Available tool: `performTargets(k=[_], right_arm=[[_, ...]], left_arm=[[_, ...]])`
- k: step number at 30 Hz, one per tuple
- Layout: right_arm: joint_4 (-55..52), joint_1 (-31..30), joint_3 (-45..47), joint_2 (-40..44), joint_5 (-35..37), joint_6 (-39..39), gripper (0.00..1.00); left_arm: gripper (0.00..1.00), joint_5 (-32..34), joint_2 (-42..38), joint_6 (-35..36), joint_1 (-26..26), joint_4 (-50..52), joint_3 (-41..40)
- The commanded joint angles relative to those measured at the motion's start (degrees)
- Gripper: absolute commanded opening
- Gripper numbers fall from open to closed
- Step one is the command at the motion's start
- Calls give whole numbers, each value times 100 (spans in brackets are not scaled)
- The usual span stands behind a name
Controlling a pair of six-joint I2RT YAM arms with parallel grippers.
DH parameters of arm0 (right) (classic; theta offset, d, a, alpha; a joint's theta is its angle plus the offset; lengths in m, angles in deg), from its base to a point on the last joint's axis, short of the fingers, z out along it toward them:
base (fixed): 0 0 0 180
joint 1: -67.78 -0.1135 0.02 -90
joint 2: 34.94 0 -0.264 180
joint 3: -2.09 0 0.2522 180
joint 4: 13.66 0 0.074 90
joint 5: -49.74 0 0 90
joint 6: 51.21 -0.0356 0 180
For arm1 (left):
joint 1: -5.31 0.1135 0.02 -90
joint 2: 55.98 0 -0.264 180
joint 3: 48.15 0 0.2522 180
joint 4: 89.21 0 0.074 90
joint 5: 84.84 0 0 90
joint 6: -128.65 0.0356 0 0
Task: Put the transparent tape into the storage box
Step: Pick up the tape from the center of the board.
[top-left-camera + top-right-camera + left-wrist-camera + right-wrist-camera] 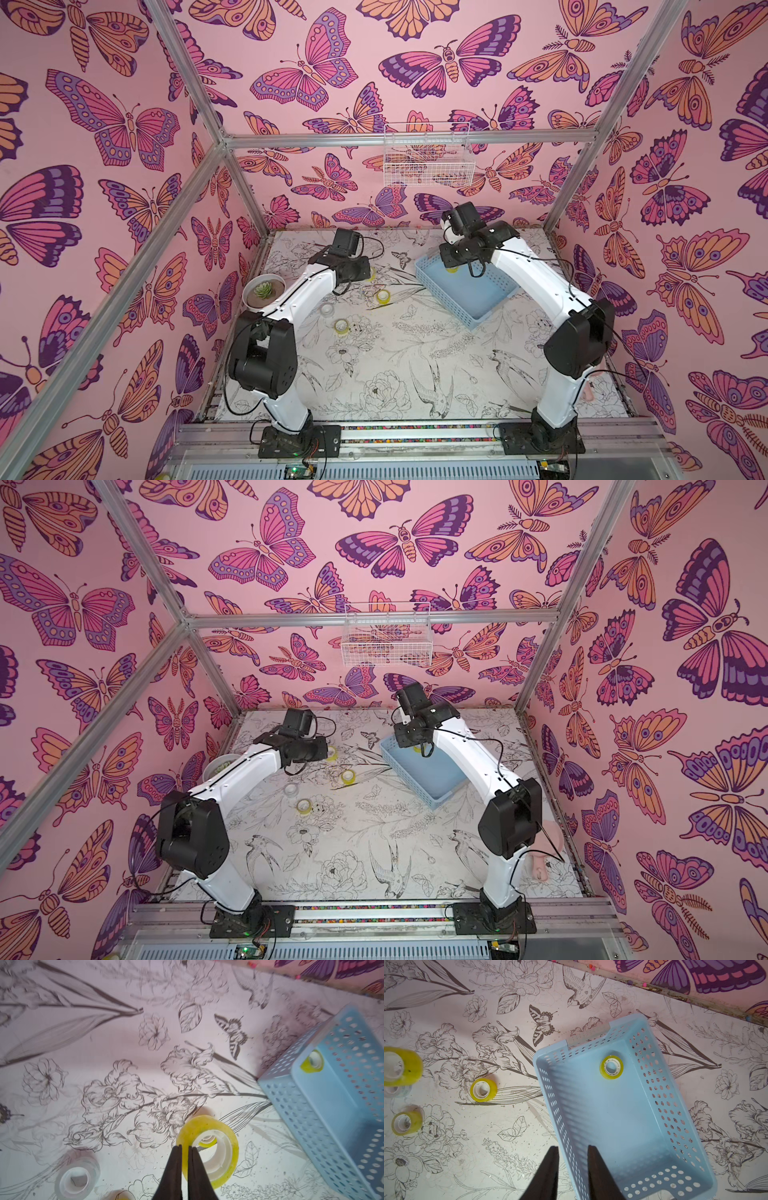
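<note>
While the left pincer [185,1147] pinches it, the tape ring [208,1124] gleams.

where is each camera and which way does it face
Top views: high at the front, looking down and back over the table; left arm and right arm show, base to wrist.
Left wrist: on that arm, looking down past the left claw, shut on a yellow tape roll.
Right wrist: on that arm, looking down past the open right claw into the storage box.
Shared: both wrist views show the storage box holding a second tape roll.
</note>
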Motion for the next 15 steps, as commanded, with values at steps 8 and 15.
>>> performTargets(k=[8, 15], right_arm=[[726, 405, 1019, 1249, 458, -562, 29], [429, 454, 830, 968, -35, -351, 30]], left_arm=[[0, -280, 743, 322, -579, 352, 1425], [0, -243, 1143, 239, -833, 343, 1747]])
